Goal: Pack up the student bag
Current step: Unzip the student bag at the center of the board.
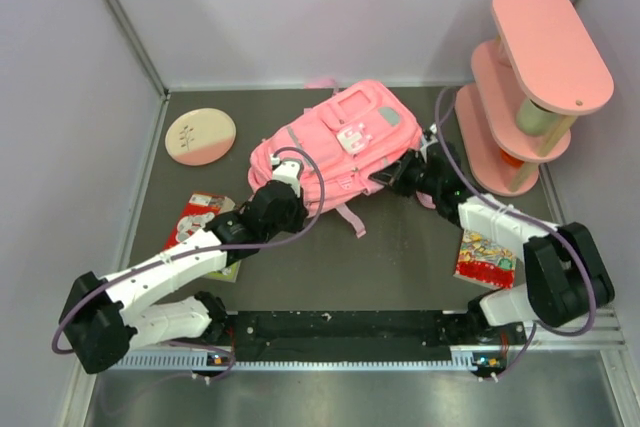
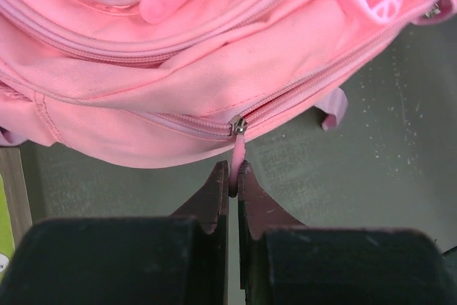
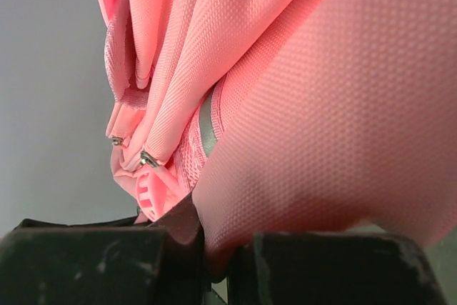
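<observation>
The student bag point(image 1: 340, 142), a large pink backpack with grey zipper strips and a small white patch, lies on the dark table at centre back. My left gripper point(image 1: 287, 169) is at its near left edge. In the left wrist view that gripper point(image 2: 235, 176) is shut on a pink zipper pull point(image 2: 238, 156), which hangs from a partly open zipper on the bag point(image 2: 178, 55). My right gripper point(image 1: 385, 175) is at the bag's near right side. In the right wrist view it point(image 3: 214, 248) is shut on a fold of the bag's fabric point(image 3: 343, 105), next to a pink plastic buckle point(image 3: 153, 191).
A pink tiered shelf point(image 1: 530, 77) stands at the back right. A round pink-and-cream disc point(image 1: 200, 137) lies at the back left. A red-and-white packet point(image 1: 195, 219) lies partly under the left arm. A colourful red book point(image 1: 487, 257) lies under the right arm.
</observation>
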Available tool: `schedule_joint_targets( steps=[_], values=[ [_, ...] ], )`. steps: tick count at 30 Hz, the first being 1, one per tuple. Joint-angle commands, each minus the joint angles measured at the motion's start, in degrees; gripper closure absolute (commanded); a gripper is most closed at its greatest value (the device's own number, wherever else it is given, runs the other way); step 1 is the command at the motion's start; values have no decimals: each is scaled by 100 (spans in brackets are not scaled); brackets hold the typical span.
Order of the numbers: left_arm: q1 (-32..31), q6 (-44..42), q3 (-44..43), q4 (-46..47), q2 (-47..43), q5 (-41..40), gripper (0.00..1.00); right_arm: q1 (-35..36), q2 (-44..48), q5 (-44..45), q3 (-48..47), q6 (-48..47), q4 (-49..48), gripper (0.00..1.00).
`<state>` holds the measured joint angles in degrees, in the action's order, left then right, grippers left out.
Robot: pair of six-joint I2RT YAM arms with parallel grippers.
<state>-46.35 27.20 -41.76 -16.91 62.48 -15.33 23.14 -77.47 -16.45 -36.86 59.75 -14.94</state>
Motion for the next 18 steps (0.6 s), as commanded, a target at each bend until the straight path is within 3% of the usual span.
schedule_joint_targets(
  steps=[1,8,9,12,15,16,18],
  values=[
    [144,-505,114,-728,-385,-68,100,-687,-495,-102,-1294,-1578,806,100],
    [-796,-84,309,-104,-255,478,100,-969,-1937,-359,-2501,-2239,1694,100],
    [-893,-22,309,19,-175,531,100,-969,-2060,-316,-2597,-2257,1800,96],
    [-1131,250,291,388,185,549,100,-969,-1974,-245,-2476,-2240,2039,75],
    [-1166,417,221,652,493,558,100,-986,-1457,18,-1994,-2108,2065,44],
    [-1166,452,160,680,563,558,100,-986,-1055,175,-1852,-2055,2074,30],
    [-1166,453,89,759,730,549,100,-978,-683,256,-1423,-1959,2126,27]
  ],
)
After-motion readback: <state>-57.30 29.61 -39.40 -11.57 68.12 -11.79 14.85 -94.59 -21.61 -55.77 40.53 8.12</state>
